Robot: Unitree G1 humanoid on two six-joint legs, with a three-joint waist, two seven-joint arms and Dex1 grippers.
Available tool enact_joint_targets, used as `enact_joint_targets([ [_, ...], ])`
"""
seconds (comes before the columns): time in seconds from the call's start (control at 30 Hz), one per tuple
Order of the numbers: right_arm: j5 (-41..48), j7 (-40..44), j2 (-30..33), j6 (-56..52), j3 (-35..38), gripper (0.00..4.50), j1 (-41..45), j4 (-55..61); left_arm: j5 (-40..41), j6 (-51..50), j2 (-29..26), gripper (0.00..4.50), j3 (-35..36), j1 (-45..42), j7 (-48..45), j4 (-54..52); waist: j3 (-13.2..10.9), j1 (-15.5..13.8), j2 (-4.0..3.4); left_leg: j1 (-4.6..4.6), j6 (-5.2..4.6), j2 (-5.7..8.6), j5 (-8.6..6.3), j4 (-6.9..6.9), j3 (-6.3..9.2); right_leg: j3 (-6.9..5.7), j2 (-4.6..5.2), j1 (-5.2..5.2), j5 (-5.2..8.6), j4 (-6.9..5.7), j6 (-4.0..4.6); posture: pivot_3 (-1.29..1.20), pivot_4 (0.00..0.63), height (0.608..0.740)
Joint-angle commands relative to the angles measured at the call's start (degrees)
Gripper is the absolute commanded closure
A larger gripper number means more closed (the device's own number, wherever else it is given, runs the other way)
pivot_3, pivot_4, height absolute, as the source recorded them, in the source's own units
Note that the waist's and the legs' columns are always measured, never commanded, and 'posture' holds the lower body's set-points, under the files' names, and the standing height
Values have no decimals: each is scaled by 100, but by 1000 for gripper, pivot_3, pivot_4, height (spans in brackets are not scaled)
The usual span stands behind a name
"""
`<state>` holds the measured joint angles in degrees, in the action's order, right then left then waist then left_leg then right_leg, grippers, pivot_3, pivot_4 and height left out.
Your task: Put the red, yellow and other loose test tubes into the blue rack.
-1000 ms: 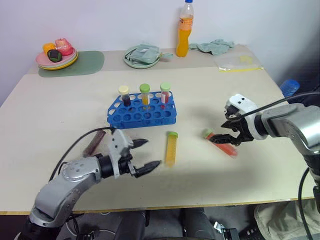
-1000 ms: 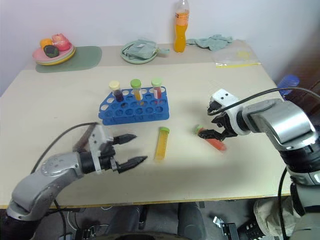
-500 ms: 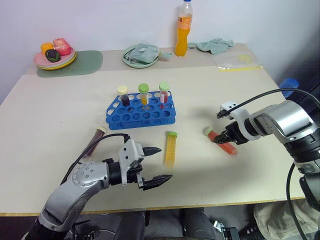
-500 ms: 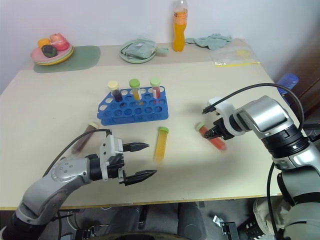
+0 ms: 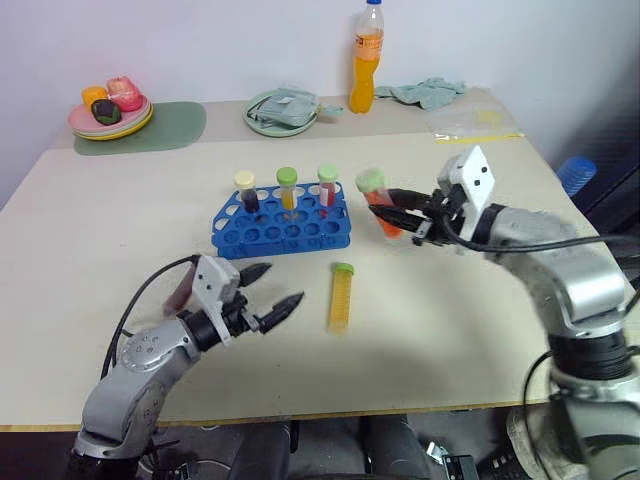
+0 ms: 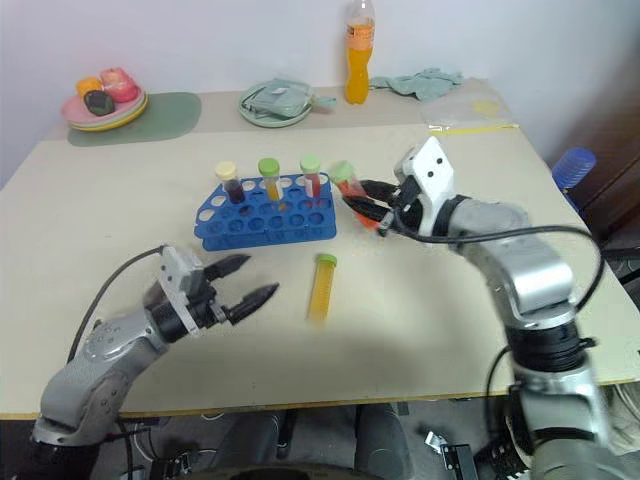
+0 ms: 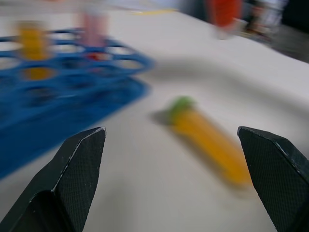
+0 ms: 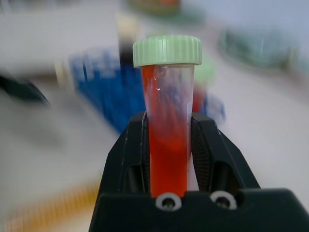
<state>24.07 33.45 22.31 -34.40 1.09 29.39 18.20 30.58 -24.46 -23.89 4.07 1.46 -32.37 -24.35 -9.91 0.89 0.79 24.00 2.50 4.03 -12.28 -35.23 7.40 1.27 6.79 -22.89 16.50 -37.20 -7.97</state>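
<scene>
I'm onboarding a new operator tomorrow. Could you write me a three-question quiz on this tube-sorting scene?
1. True or false: the right end effector is shut on the clear plastic red-liquid tube with green cap.
2. Multiple choice: the clear plastic yellow-liquid tube with green cap is A) lying on the beige table, B) standing in the bright blue plastic rack, C) held by the left end effector.
3. How many capped tubes stand in the rack?

Key: 1 true; 2 A; 3 three.
</scene>
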Motion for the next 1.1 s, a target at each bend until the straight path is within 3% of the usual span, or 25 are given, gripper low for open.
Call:
enact_joint_targets([
  [0.03, -696, -887, -1005, 1480, -387, 3785, 1, -458, -67, 169, 76, 0, 232, -136, 226, 43, -1, 22, -3, -2, 8, 1, 5, 8, 2, 3, 0, -5, 0, -2, 0, 0, 150, 740],
  [0.17, -1270, -1252, -1763, 2564, -758, 3785, 34, -1390, -173, 26, -37, 0, 235, -198, 333, -164, -1, -11, -3, -1, 17, 6, 10, 7, 3, 6, 2, -8, 0, -4, 1, 0, 150, 740],
  [0.27, -1436, -1378, -1997, 2981, -765, 3785, 84, -1913, -136, -100, -111, 0, 269, -212, 409, -321, -1, -2, -4, -2, 19, 6, 11, 8, 6, 6, 1, -7, -1, -5, 1, 0, 150, 740],
  [1.1, -1977, -1511, -2295, 4090, -835, 3785, 293, -3684, -213, -201, -206, 0, 192, 91, 349, -601, 0, 46, -8, -12, 19, 4, 11, 15, 3, 12, -3, -9, 0, -11, 2, 0, 150, 740],
])
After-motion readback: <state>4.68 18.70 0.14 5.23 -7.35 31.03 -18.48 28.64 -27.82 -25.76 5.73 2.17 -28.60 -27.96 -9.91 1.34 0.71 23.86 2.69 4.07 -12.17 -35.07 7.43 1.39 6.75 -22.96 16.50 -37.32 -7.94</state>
